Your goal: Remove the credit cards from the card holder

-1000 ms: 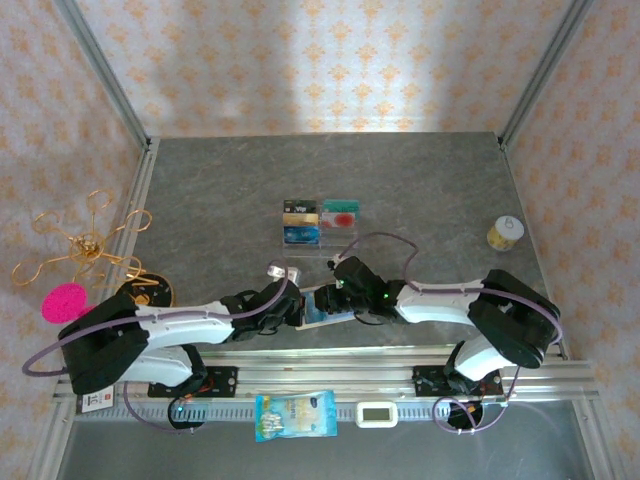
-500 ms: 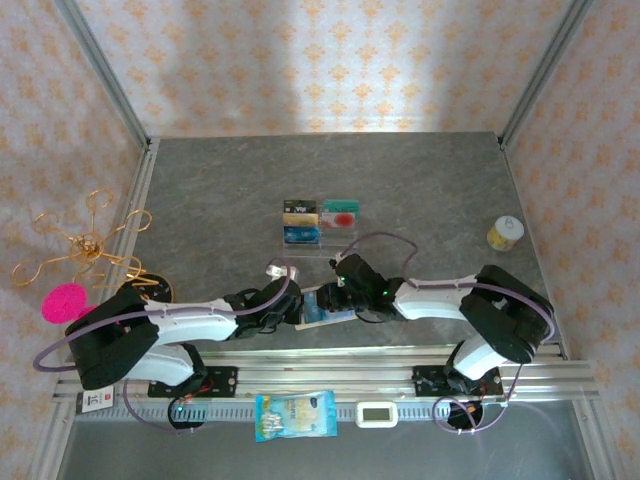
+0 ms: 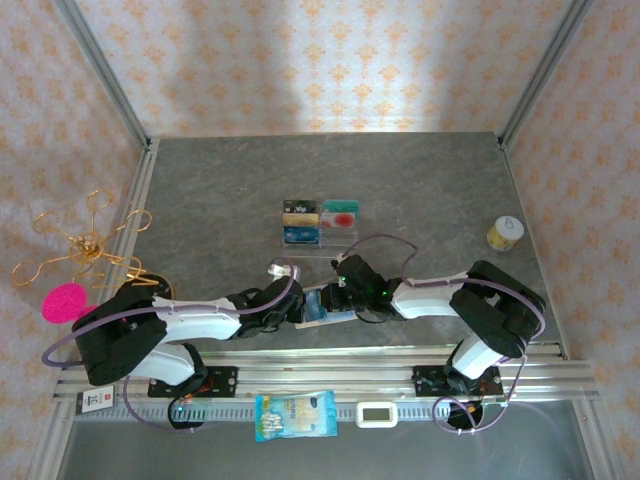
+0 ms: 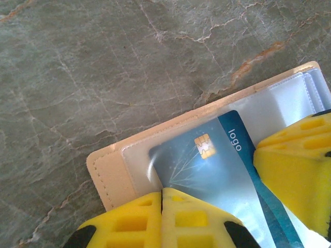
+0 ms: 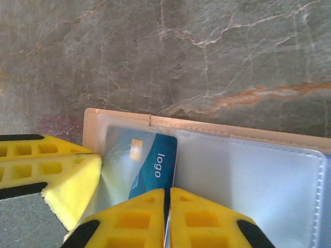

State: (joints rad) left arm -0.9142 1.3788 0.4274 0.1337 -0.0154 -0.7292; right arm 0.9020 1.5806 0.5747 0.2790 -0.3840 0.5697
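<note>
Grey marbled table (image 3: 430, 180), tan card holder (image 4: 106, 173) lying open near its front edge, between the two arms; left gripper (image 4: 161, 194) fingers fully closed, tips down on the holder; right gripper (image 5: 167, 192) fingers pinched on the edge of the blue card (image 5: 155, 165), which sits part-way in the holder's clear pocket (image 5: 243, 181).

You're looking at a staged robot lab cell, not a home. The grey stone-look tabletop (image 3: 420, 180) is boxed in by wallpaper panels (image 3: 330, 60) set between aluminium posts (image 3: 105, 70). The left arm (image 3: 190, 320) and right arm (image 3: 440, 295) are bolted to a slotted rail (image 3: 330, 375) along the bottom of the frame, with cables looping off them. Loose props sit around: a gold wire ornament (image 3: 80, 240) at left, a jar (image 3: 505, 233) at right, and a snack packet (image 3: 295, 415) at bottom centre.
</note>
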